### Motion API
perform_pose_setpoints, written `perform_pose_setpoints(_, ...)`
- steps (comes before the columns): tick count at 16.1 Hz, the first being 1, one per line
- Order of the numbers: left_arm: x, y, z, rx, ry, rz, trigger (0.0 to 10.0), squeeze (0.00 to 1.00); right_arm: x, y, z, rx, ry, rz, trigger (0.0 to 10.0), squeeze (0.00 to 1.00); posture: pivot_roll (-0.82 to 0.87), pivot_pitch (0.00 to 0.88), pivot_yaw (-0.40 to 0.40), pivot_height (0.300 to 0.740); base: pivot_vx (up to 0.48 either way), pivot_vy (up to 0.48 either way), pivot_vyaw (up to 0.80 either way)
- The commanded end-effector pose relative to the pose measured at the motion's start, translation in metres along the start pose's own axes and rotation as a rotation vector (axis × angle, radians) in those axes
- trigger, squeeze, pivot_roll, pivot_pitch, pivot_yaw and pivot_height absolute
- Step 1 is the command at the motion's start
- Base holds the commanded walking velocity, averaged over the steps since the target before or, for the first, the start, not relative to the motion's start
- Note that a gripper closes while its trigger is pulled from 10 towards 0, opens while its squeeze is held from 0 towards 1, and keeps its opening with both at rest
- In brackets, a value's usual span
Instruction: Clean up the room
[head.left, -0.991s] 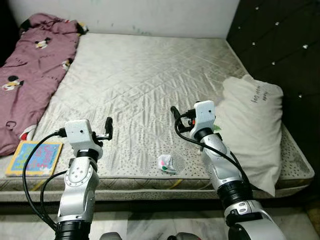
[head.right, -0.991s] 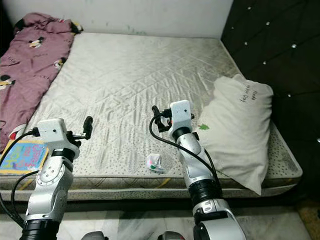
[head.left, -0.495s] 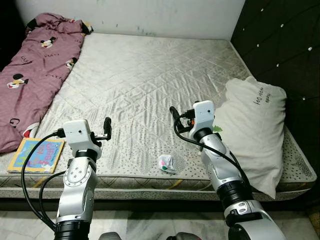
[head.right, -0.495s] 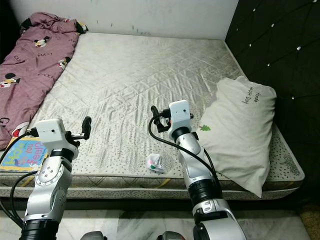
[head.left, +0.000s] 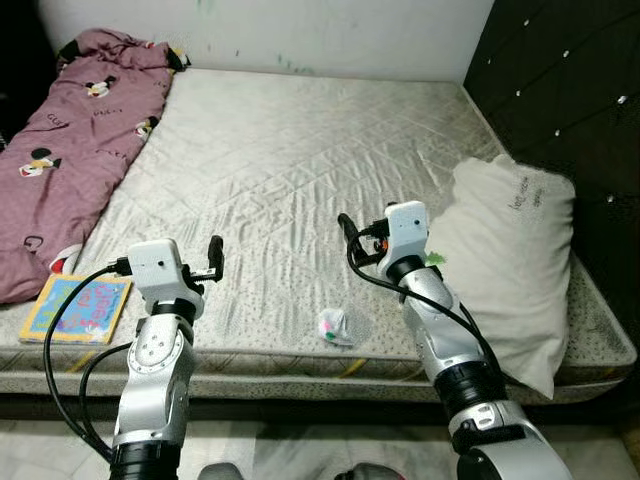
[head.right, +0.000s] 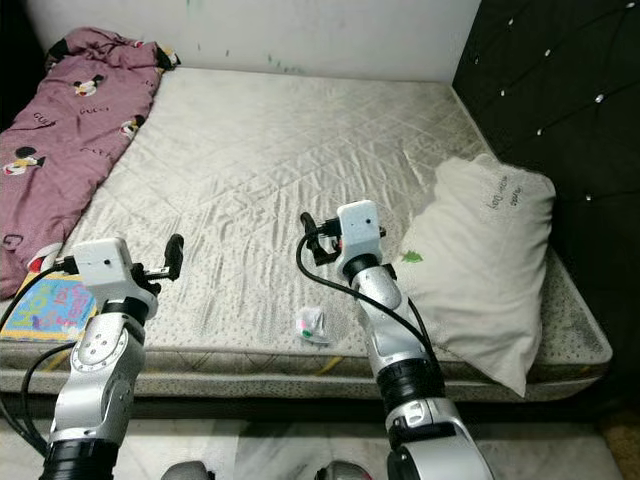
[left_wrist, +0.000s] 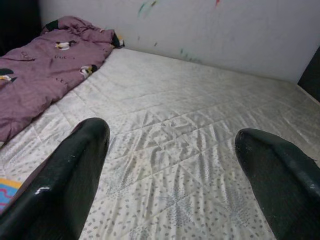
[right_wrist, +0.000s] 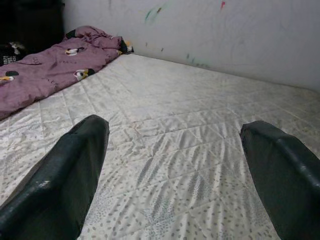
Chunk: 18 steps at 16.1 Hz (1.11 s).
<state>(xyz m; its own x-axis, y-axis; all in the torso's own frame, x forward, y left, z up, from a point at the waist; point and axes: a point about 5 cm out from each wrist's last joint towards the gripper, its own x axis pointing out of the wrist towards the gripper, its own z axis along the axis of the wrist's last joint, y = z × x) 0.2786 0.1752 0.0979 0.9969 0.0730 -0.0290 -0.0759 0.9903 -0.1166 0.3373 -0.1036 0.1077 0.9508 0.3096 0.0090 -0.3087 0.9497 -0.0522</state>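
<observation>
Bed (head.left: 300, 160) fills most of the head pictures, and the whole scene has slid a little since a second ago. The pink blanket (head.left: 70, 130) at the upper left and the book (head.left: 78, 308) at the lower left show more fully now. That means the camera moved, not the things. The arms sit just where they were, so no cleaning step has really started yet.

The left gripper (head.left: 216, 256) hovers over the front edge of the bed, lower left of the frame. Its two black fingers (left_wrist: 65, 185) are spread wide apart with nothing between them. The right gripper (head.left: 346, 232) hovers near the middle of the frame, and its fingers (right_wrist: 60, 185) are also wide apart and hold nothing.

The thing to tidy looks like the small crumpled wrapper (head.left: 331, 326). It lies on the bed near the front edge, low in the middle of the frame, just below the right gripper. It is white with bits of pink and green, and looks light and scrunched. A white pillow (head.left: 505, 250) lies at the right.
</observation>
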Motion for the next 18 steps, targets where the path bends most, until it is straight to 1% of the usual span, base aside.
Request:
perform_pose_setpoints(1,0.0,-0.002,0.002,0.003,-0.002,-0.002,10.0,0.0,0.001,-0.001,0.003,0.003,-0.008,0.006,10.0,0.0,0.08,0.02,-0.035,0.679,0.0,0.0,0.0)
perform_pose_setpoints(7,0.0,-0.002,0.002,-0.004,0.0,0.002,10.0,0.0,0.001,-0.001,0.003,0.005,-0.005,0.008,10.0,0.0,0.08,0.028,-0.039,0.594,0.0,0.0,0.0)
perform_pose_setpoints(9,0.001,-0.002,0.002,-0.006,-0.001,0.002,10.0,0.0,0.001,-0.001,0.003,0.003,-0.005,0.011,10.0,0.0,0.07,0.033,-0.041,0.584,0.0,0.0,0.0)
perform_pose_setpoints(11,0.001,-0.002,0.003,-0.007,-0.003,0.005,10.0,0.0,0.001,0.0,0.003,-0.011,-0.007,0.035,10.0,0.0,0.07,0.034,-0.041,0.584,0.0,0.0,0.0)
perform_pose_setpoints(12,0.001,-0.001,0.003,-0.01,-0.007,0.011,10.0,0.0,-0.002,0.004,0.0,-0.024,0.011,0.072,10.0,0.0,0.07,0.036,-0.04,0.584,0.0,0.0,0.0)
perform_pose_setpoints(14,0.003,0.0,0.002,-0.021,0.003,0.018,10.0,0.0,-0.001,0.014,-0.001,-0.069,0.014,0.138,10.0,0.0,0.06,0.042,-0.04,0.584,0.0,0.0,0.0)
perform_pose_setpoints(15,0.003,0.001,0.002,-0.019,0.005,0.017,10.0,0.0,-0.001,0.018,-0.004,-0.084,0.041,0.161,10.0,0.0,0.05,0.046,-0.039,0.584,0.0,0.0,0.0)
perform_pose_setpoints(18,0.003,0.002,0.002,-0.015,0.008,0.024,10.0,0.0,0.001,0.021,-0.014,-0.094,0.114,0.179,10.0,0.0,0.05,0.054,-0.041,0.584,0.0,0.0,0.0)
